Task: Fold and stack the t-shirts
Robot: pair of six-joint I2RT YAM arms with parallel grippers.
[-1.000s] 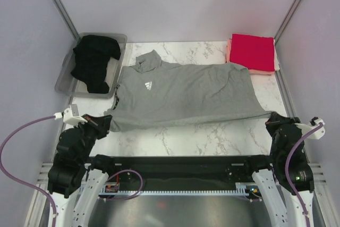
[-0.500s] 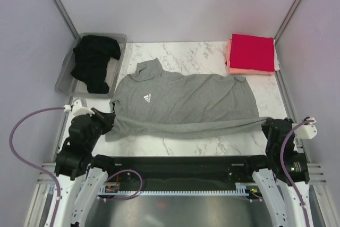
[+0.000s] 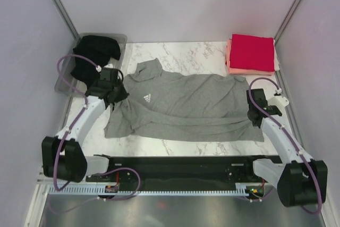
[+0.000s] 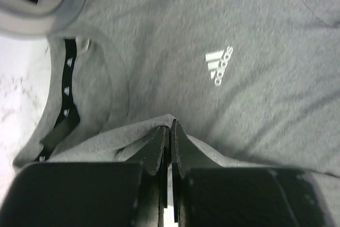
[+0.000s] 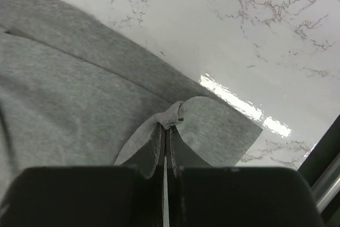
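A heather-grey t-shirt (image 3: 186, 102) with a white chest logo (image 3: 147, 98) lies across the marble table, its near edge folded over toward the back. My left gripper (image 3: 118, 95) is shut on a fold of grey cloth (image 4: 171, 123) beside the collar (image 4: 66, 97) and logo (image 4: 225, 66). My right gripper (image 3: 254, 113) is shut on a pinch of the same shirt's edge (image 5: 172, 114) at its right end. A black t-shirt (image 3: 94, 59) lies in the bin. A red folded tee (image 3: 252, 50) sits on a salmon-pink one (image 3: 239, 69) at the back right.
A clear plastic bin (image 3: 120, 43) stands at the back left, close to my left arm; its rim shows in the left wrist view (image 4: 64, 3). Bare marble (image 3: 196, 146) runs along the near edge, and also shows right of the shirt in the right wrist view (image 5: 255, 41).
Both grippers have lowered the shirt's near edge toward the table, the left also moving back toward the collar, the right staying near the right end.
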